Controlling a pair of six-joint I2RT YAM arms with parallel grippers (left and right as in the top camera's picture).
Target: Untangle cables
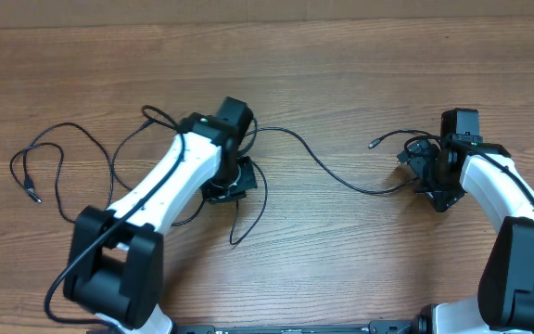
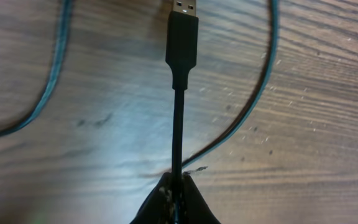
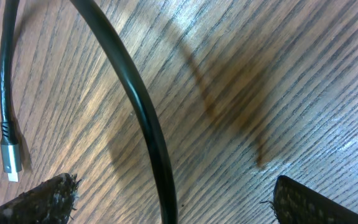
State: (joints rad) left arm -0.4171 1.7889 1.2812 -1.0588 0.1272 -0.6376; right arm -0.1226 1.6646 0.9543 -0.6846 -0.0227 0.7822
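Wooden table [image 1: 341, 74], left pincer [image 2: 178, 185] clamped on cable [image 2: 178, 124], right pincer [image 3: 176, 193] spread wide, holding nothing

The overhead camera looks straight down on the table [image 1: 341, 269] from well above, taking in the left arm [image 1: 170, 176] and right arm [image 1: 499, 186]. Each wrist camera faces down at the table from very near (wood grain fills both frames). Each shares with the overhead view only short stretches of the cables [image 2: 178, 124].
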